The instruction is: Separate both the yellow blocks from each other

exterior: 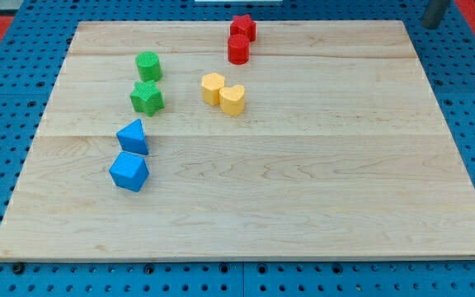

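Observation:
Two yellow blocks sit side by side, touching, in the upper middle of the wooden board (320, 198): a yellow hexagon-like block (213, 87) and, to its lower right, a yellow heart-like block (232, 100). A dark grey rod shows at the view's top right corner, beyond the board's far right corner. My tip (429, 25) is far to the right of the yellow blocks and touches no block.
A red star (242, 28) and a red cylinder (238, 50) stand just above the yellow pair. A green cylinder (148, 66) and a green star (147, 97) lie to their left. A blue triangle (134, 137) and a blue angular block (129, 172) lie lower left.

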